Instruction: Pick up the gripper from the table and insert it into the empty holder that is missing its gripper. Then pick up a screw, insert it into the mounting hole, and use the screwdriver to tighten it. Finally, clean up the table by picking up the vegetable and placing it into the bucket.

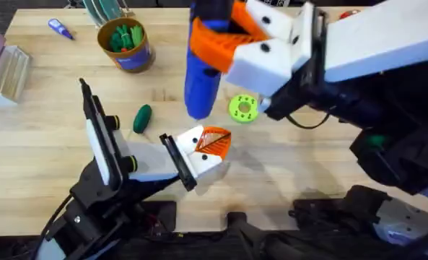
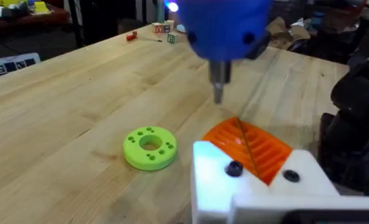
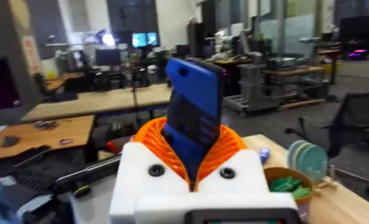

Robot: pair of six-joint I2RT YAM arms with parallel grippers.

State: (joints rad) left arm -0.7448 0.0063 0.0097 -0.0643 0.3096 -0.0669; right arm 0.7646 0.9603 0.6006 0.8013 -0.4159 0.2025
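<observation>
My right gripper (image 1: pixel 215 45) (image 3: pixel 193 155) is shut on the blue screwdriver (image 1: pixel 199 79) (image 3: pixel 193 106) and holds it upright, tip down. The dark tip of the screwdriver (image 2: pixel 224 31) hangs just above my left gripper (image 1: pixel 214 142) (image 2: pixel 246 146). That gripper's two orange ribbed fingers (image 2: pixel 268 152) lie pressed together in a white mount (image 2: pixel 259 186), which bears two dark round spots; I cannot tell which finger is the task's gripper. No bare holder or loose screw is in view. The dark-green vegetable (image 1: pixel 142 118) lies on the table left of the left gripper. The bucket (image 1: pixel 128 45) stands at the back left.
A lime-green disc with holes (image 1: pixel 242 108) (image 2: pixel 150 147) lies just right of the screwdriver. A purple-blue pen (image 1: pixel 60 29) lies at the far left back. Clear boxes (image 1: pixel 8 72) stand at the left edge. Green pieces fill the bucket.
</observation>
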